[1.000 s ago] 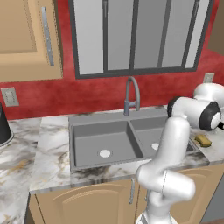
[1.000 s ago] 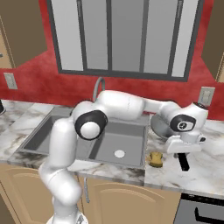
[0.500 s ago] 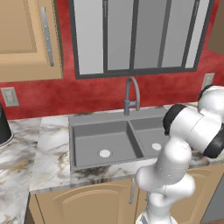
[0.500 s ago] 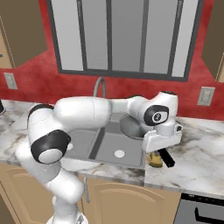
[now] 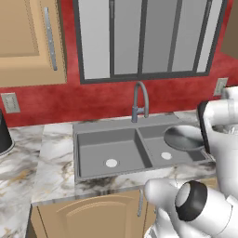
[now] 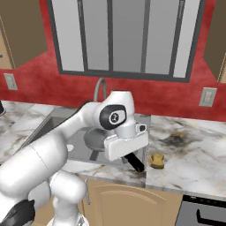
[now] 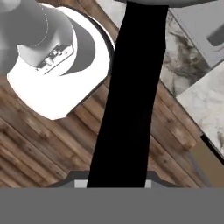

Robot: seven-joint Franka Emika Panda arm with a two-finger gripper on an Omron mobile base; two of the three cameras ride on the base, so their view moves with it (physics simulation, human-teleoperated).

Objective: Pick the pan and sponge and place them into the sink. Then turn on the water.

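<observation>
The pan (image 5: 185, 138) hung over the right basin of the sink (image 5: 107, 148), right of centre in the left base view, its black handle (image 7: 127, 92) running up the middle of the hand view, seemingly clamped by the fingers, though the tips were hidden. So the pan step looked nearly done: lower and release. The sponge (image 6: 156, 160) still lay on the surface, right of centre in the right base view.

We see the white arm folded tight over the base, its dark elbow joint low in the left base view. In the right base view the wrist sits level and the gripper (image 6: 132, 160) points down and outward. Its fingers are clamped on the pan's black handle (image 7: 127, 96), carrying it.
</observation>
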